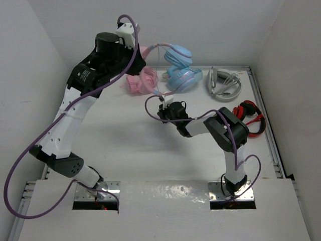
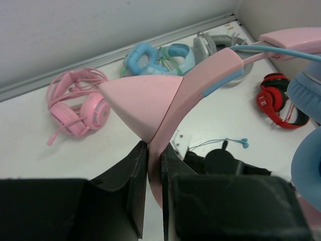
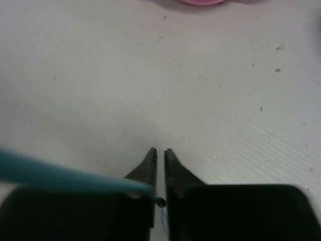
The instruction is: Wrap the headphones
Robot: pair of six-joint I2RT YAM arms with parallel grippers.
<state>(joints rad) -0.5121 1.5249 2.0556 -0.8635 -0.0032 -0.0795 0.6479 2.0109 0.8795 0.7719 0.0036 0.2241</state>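
Left gripper (image 2: 154,146) clamped shut on the headband (image 2: 215,70) of the headphones (image 2: 307,93), beside its cat ear; right gripper (image 3: 160,150) closed, pinching their cable (image 3: 55,175).

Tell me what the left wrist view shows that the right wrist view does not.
Only left wrist: the left claw shut on the pink headband, plus the blue headphones, grey headphones and red headphones. Only right wrist: how the right claw is shut on the cable. Both: that thin blue cable and the white table.

Smooth plastic headphones (image 2: 205,73), matt white table (image 2: 75,155)
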